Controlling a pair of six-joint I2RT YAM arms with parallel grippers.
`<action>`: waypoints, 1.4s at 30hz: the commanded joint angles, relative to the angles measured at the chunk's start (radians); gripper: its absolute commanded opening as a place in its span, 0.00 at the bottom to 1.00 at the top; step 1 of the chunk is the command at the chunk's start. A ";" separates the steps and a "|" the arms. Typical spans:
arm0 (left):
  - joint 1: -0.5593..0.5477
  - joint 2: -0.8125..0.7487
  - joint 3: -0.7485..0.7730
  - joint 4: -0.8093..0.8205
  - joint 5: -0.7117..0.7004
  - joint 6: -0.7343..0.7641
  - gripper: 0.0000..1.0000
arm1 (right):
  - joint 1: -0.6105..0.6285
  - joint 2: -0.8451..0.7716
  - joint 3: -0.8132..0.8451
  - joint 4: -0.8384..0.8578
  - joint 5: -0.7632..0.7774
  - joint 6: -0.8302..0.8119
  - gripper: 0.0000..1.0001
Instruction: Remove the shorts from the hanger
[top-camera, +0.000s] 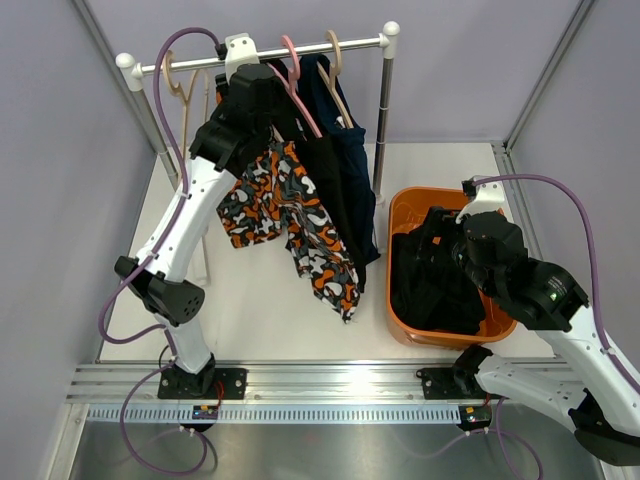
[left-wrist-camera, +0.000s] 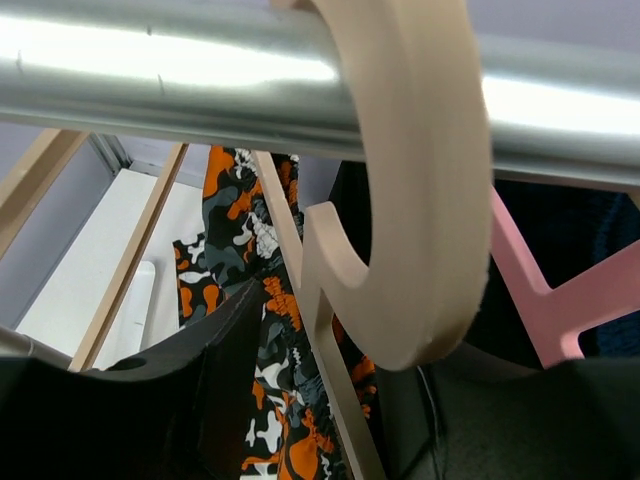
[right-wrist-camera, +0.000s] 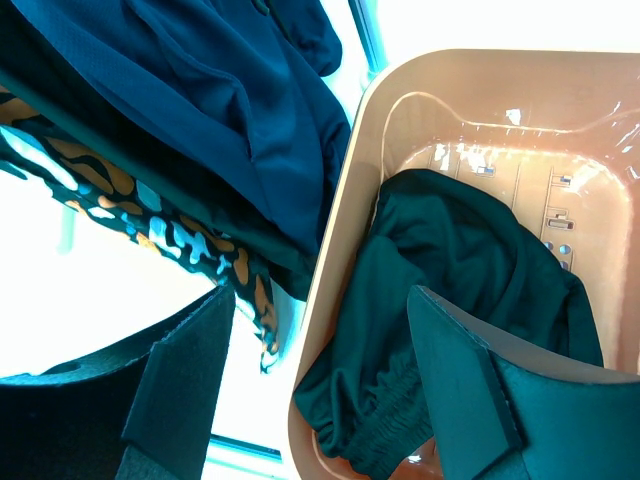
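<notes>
Patterned shorts (top-camera: 290, 210), blotched orange, black, grey and white, hang limp from the far rail (top-camera: 365, 42); left gripper (left-wrist-camera: 330, 400) and right gripper (right-wrist-camera: 320, 390) both gape.

Shorts (top-camera: 300, 215) hang on the rail (top-camera: 365, 43), left of the tub (top-camera: 410, 200) holding another pair (top-camera: 435, 285).

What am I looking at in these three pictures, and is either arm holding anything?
Two robot arms are bolted at the near edge of a white table. The overhead picture looks down from behind them; the other two come from cameras on the wrists. The left arm reaches up to a silver metal rail, where orange, black, grey and white patterned shorts and dark navy shorts hang on hangers. The left tool is open close to a pale wooden hanger, gripping nothing. The right tool hangs open and empty over an orange plastic tub that holds black shorts.
</notes>
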 joint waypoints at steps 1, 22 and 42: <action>0.008 0.002 0.033 0.017 0.026 -0.008 0.44 | -0.007 -0.005 0.030 -0.003 0.004 0.007 0.78; 0.004 -0.248 0.014 -0.132 0.204 0.090 0.00 | -0.006 0.021 0.056 0.036 -0.021 -0.013 0.76; -0.265 -0.868 -0.760 -0.221 0.293 -0.053 0.00 | 0.439 0.284 0.281 0.017 0.114 0.037 0.72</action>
